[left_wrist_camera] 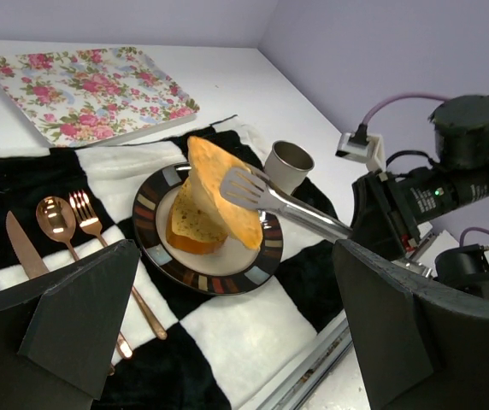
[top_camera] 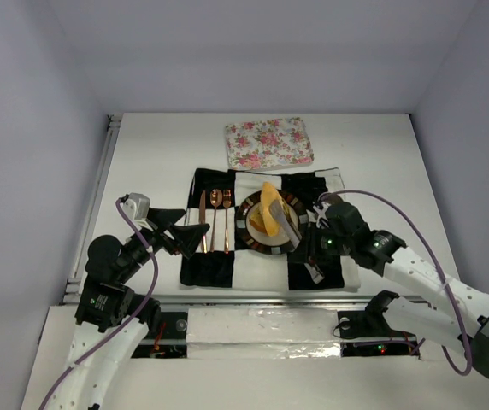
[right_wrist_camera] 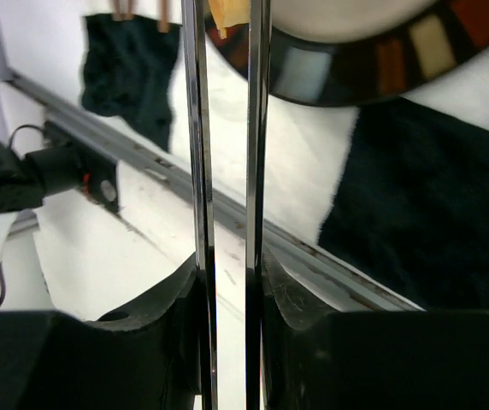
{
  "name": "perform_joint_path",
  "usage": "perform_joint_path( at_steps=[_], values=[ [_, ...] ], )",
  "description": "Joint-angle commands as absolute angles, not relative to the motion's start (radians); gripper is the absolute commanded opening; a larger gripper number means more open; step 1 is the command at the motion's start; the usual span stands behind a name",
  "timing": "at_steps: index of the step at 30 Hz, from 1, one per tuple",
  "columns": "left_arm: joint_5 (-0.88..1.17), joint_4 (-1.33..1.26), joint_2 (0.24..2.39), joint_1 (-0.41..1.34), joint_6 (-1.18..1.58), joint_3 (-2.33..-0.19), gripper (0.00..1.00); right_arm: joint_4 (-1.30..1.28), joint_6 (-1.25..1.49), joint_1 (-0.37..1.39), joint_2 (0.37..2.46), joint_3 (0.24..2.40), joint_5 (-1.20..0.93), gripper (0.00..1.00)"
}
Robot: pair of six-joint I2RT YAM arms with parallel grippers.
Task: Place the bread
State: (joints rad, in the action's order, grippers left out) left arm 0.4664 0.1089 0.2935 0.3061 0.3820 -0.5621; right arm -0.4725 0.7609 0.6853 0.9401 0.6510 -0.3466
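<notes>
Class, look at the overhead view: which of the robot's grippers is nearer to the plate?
Right. The right gripper sits just off the near-right rim of the plate, shut on tongs reaching over it. The left gripper hangs open left of the cutlery, further away.

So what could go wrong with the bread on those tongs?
1. The orange piece stands tilted on edge, held only at the tips of the tongs, so it might slip and tumble past the plate rim onto the cloth.
2. The metal cup stands close beside the tongs; a sideways swing of the right pincer could knock it over.
</notes>
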Motion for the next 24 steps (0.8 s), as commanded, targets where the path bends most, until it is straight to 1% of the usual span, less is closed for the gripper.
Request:
perform_joint_path(
  at_steps=[1,4,6,7,8,10,11,12,15,19,20,22,24],
  values=[
    [0.466,0.066,0.307,0.310,0.380,-0.554,0.99,-0.427,0.810,0.689,0.928,0.609,-0.295,0.22],
    [0.465,0.066,0.308,0.310,0.380,-0.554,0.99,-0.408,0.804,0.698,0.957,0.607,-0.293,0.22],
    [0.463,0.067,0.308,0.310,0.379,-0.554,0.99,-0.411,0.798,0.698,0.962,0.624,-0.288,0.25],
    [0.463,0.067,0.307,0.310,0.380,-0.555,0.99,-0.426,0.792,0.698,0.960,0.650,-0.282,0.29],
    [0.462,0.067,0.307,0.310,0.382,-0.554,0.99,-0.439,0.787,0.698,0.957,0.667,-0.275,0.39],
    [0.462,0.067,0.305,0.310,0.382,-0.554,0.99,-0.477,0.779,0.698,0.937,0.703,-0.249,0.48],
    [0.462,0.067,0.305,0.310,0.382,-0.554,0.99,-0.488,0.779,0.698,0.930,0.734,-0.239,0.55],
    [0.462,0.067,0.305,0.310,0.382,-0.555,0.99,-0.500,0.781,0.698,0.925,0.751,-0.230,0.57],
    [0.463,0.067,0.302,0.310,0.380,-0.552,0.99,-0.529,0.788,0.698,0.904,0.801,-0.190,0.56],
    [0.465,0.064,0.293,0.310,0.380,-0.554,0.99,-0.549,0.798,0.698,0.893,0.845,-0.091,0.52],
    [0.466,0.064,0.293,0.310,0.380,-0.552,0.99,-0.551,0.795,0.698,0.902,0.859,-0.071,0.49],
    [0.469,0.063,0.291,0.310,0.380,-0.552,0.99,-0.567,0.772,0.698,0.928,0.925,0.000,0.48],
    [0.471,0.063,0.288,0.310,0.379,-0.552,0.99,-0.583,0.737,0.625,0.997,0.986,0.063,0.46]
  ],
)
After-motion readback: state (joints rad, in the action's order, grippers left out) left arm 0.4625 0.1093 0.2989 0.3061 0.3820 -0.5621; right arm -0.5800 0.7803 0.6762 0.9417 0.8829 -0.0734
